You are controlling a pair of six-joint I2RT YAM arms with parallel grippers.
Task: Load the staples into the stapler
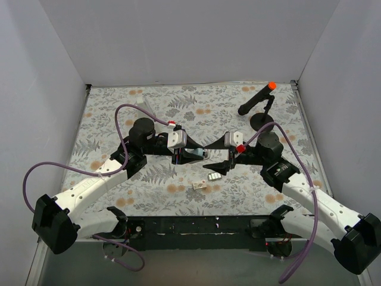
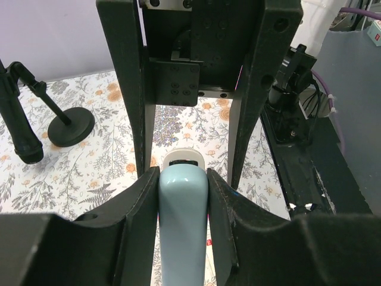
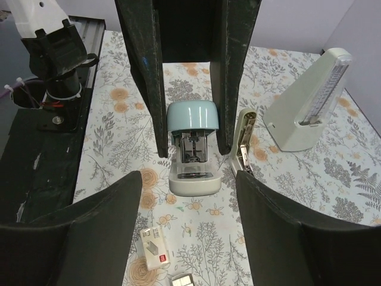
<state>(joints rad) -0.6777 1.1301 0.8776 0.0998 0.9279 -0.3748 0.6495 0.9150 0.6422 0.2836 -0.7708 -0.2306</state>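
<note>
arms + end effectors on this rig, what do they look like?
Both match. The left arm and right arm have white link shells with black joints and bases. A purple cable loops along each, and there is a small red mark near each wrist. The left end effector and right end effector each have two broad matte-black fingers.

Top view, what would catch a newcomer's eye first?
At centre, the left gripper clamps a pale blue stapler while the right gripper faces it, open. The staples lie loose just toward the near edge, and a black stand with an orange tip stands at far right.
</note>
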